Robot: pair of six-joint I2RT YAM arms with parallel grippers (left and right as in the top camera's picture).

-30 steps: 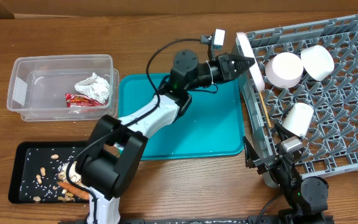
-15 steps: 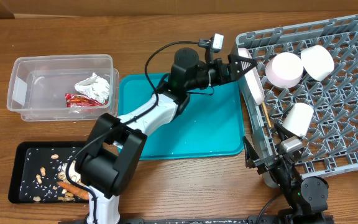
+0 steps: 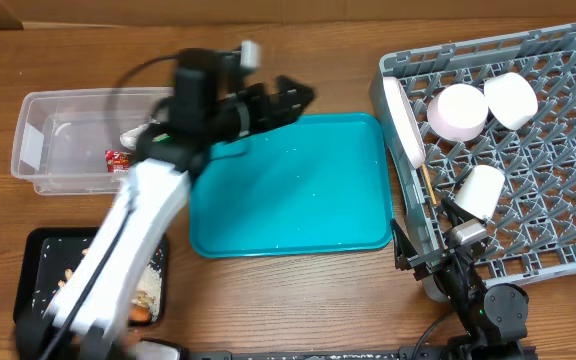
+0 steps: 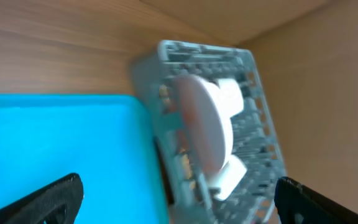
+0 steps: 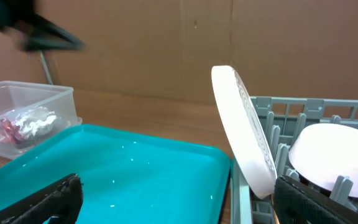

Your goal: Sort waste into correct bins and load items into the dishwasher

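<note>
Across the wooden desk (image 3: 298,300), the left claw (image 3: 303,97), spread wide and empty, has swung back to the twelve-o'clock edge of the teal tray (image 3: 288,190), leaving the white plate (image 3: 405,120) standing on edge at the nine-o'clock side of the dish rack (image 3: 568,230), so loading looks about done; the right claw (image 5: 176,183) gapes empty.

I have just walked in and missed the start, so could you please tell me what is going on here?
A table is being cleared. The left claw hangs open and empty near the teal tray's far edge. The white plate stands on edge in the grey dish rack beside bowls and a cup. A napkin and wrapper lie in the clear tub. The right claw sits open by the rack.
</note>
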